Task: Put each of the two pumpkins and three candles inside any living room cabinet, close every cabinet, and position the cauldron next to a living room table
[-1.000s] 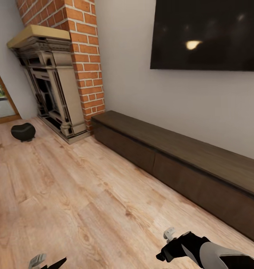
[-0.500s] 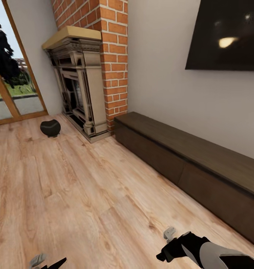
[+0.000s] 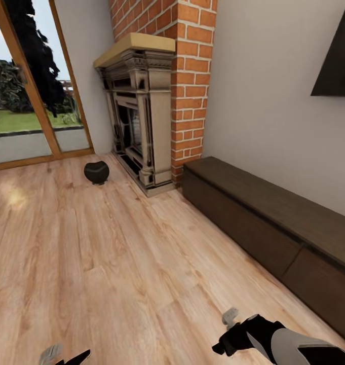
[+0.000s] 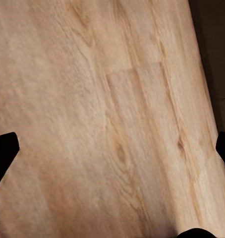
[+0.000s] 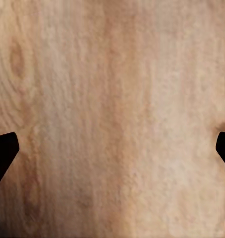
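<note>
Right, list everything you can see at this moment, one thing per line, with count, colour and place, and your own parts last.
cauldron: one, black, on the floor in front of the fireplace, near the glass door
cabinet: one, dark brown, long and low along the wall, drawers shut
fireplace: one, grey with a tan mantel, against the brick column
brick column: one, red, in the corner beside the cabinet
screen: one, black, on the wall above the cabinet
glass door: one, wooden frame, far left
floor: light wood planks
left gripper: one, dark fingers spread, empty, over the floor
right gripper: one, dark fingers spread, empty, over the floor
</note>
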